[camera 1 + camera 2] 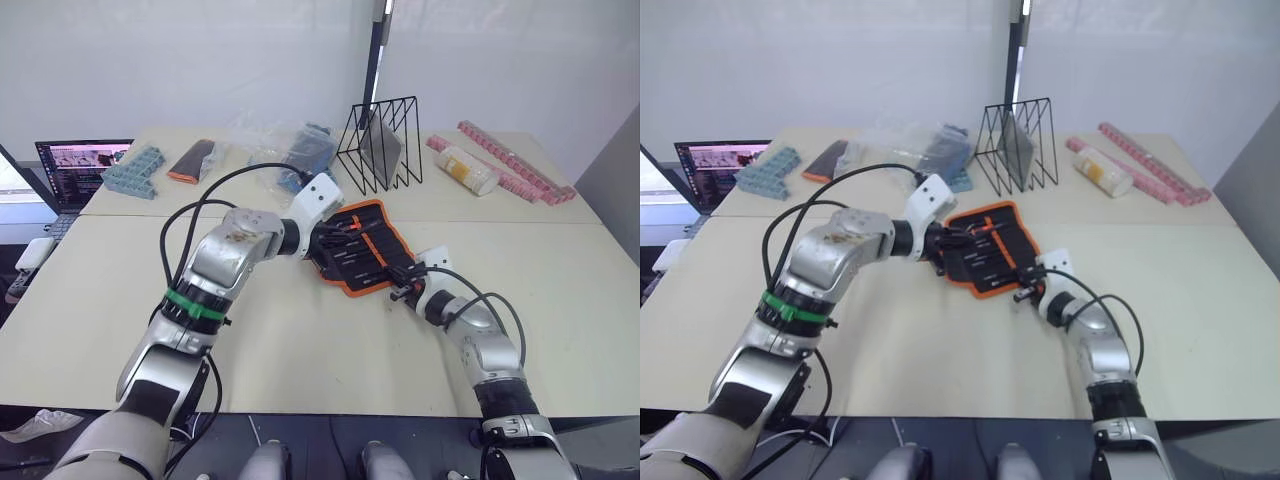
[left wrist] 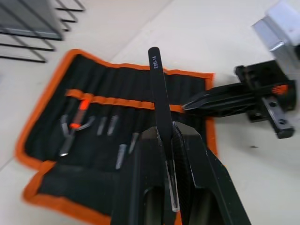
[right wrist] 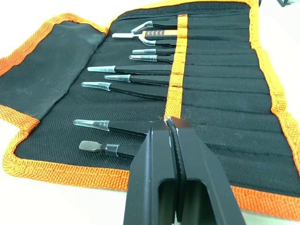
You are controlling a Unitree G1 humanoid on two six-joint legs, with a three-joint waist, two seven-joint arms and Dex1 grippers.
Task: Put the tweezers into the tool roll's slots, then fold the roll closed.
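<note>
On the table's middle lies the tool roll (image 1: 358,248), unfolded, several tweezers (image 3: 136,80) tucked in its slots (image 3: 176,56). Left gripper (image 2: 168,140) clamps one tweezer (image 2: 158,89) above it; right gripper (image 3: 171,126), fingers pressed together, touches the orange band.

Tool roll (image 1: 362,248) lies open and flat on the table, inner face up: black fabric, orange edging, side flap (image 3: 49,70) folded out. One orange band (image 3: 177,61) crosses the row of narrow slots (image 3: 220,79). Several tweezers (image 3: 131,79) are seated side by side in slots, capped tips sticking out toward the flap; one has an orange grip. One more black tweezer (image 2: 159,93), marked ESD-14, is held above the roll, not yet slotted.
</note>
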